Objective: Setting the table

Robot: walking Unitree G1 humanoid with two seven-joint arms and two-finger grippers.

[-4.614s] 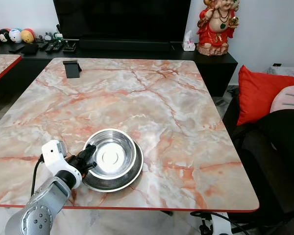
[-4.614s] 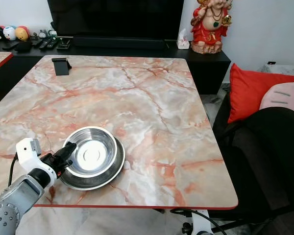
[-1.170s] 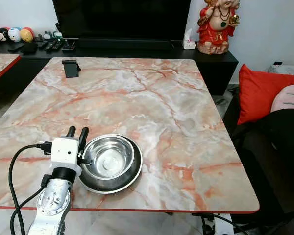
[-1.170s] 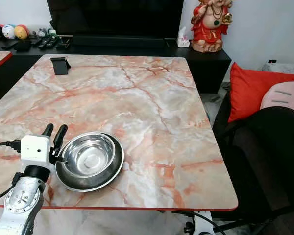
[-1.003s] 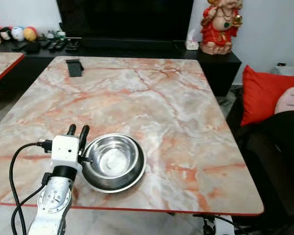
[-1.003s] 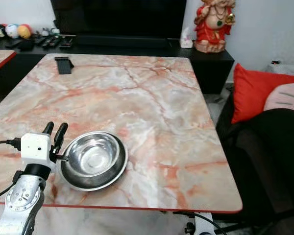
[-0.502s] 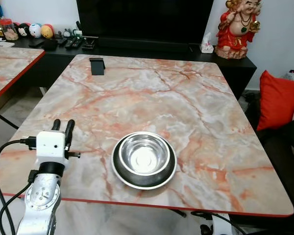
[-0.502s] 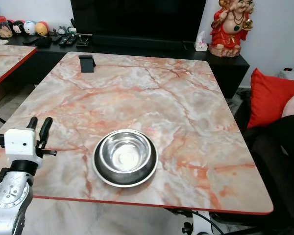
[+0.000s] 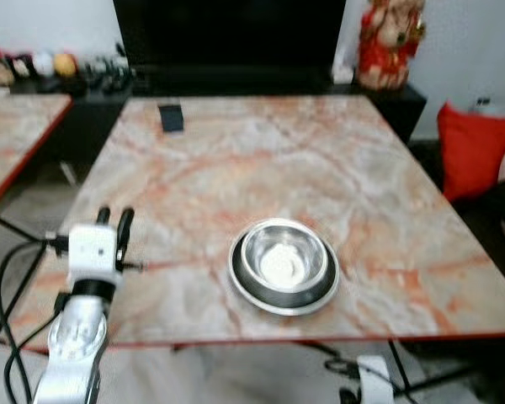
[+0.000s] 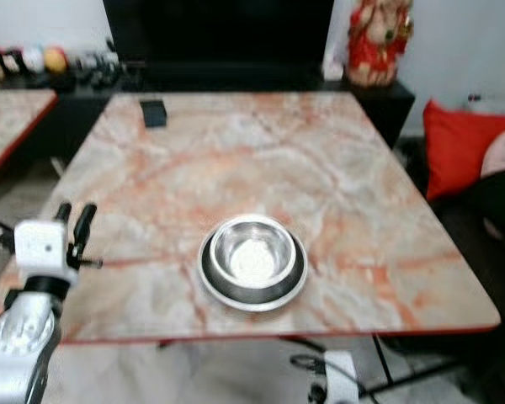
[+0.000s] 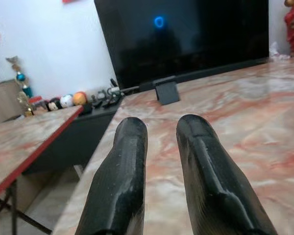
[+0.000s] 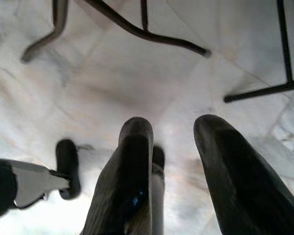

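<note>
Fingers (image 9: 114, 224) of left arm parted, empty | bowl (image 9: 284, 263) well apart | right fingers (image 12: 137, 147) parted above floor (image 12: 137, 83)

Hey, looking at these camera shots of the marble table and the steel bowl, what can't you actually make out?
- Small items on the black cabinet, left eye view: blurred and too small to identify.
- Bowl contents, both eye views: a glare patch in the blur hides whether anything is inside.
- Red figurine, right eye view: top cut off by the edge.
- Table surface close by, left wrist view: hidden behind the left gripper fingers.

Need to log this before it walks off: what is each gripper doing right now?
Left gripper: open, holding nothing, left of the steel bowl.
Right gripper: open, holding nothing, hanging above the floor.
</note>
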